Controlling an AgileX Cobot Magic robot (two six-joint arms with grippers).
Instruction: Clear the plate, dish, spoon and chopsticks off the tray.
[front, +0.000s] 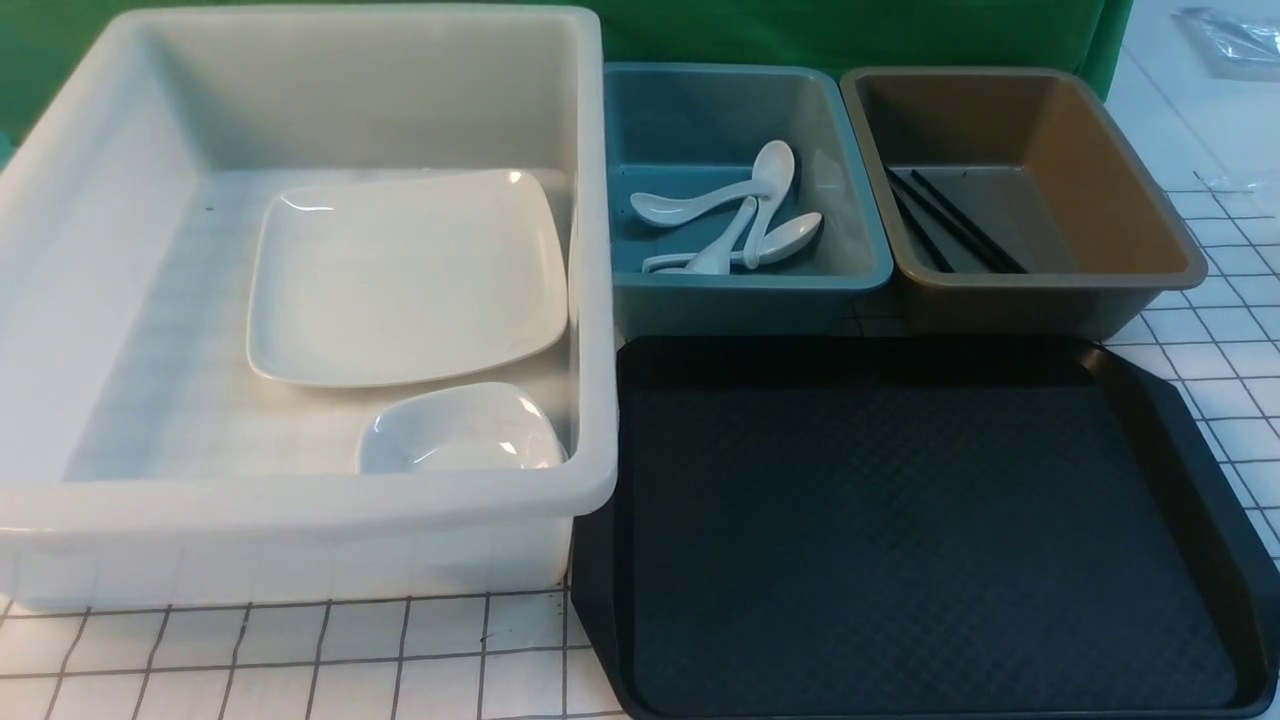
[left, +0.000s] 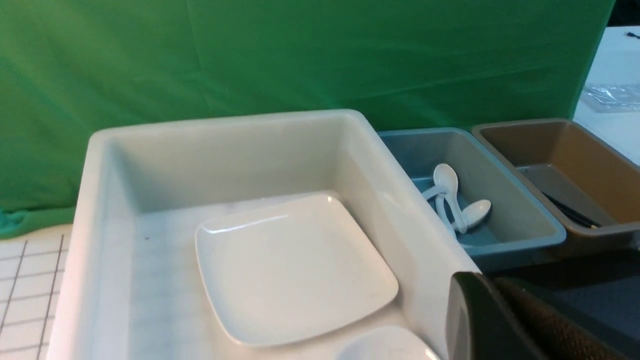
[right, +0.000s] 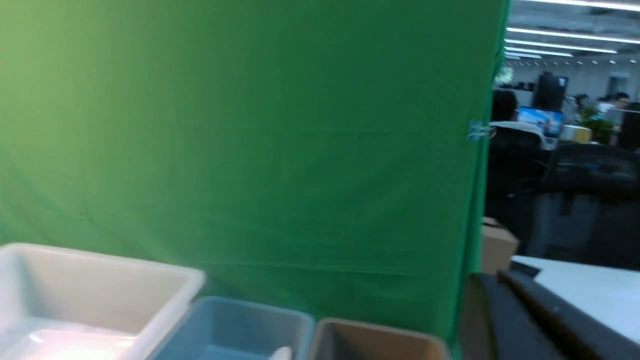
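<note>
Both grippers have their jaws closed with nothing in them; only dark finger edges (left: 480, 320) show in the wrist views, seemingly pressed together. Farther out, the tray (front: 930, 540) lies bare. The plate (front: 405, 280) and dish (front: 460, 430) sit in the white tub (front: 300, 500), spoons (front: 740, 225) in the blue bin (front: 745, 290), chopsticks (front: 955, 230) in the brown bin (front: 1100, 180).

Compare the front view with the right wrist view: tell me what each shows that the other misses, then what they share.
Front view only: the black tray with nothing on it, the plate and small dish in the white tub, the spoons, the chopsticks.
Right wrist view only: the office past the green backdrop, and a dark finger of the right end effector.
Both: white tub, blue bin, brown bin, backdrop.
</note>
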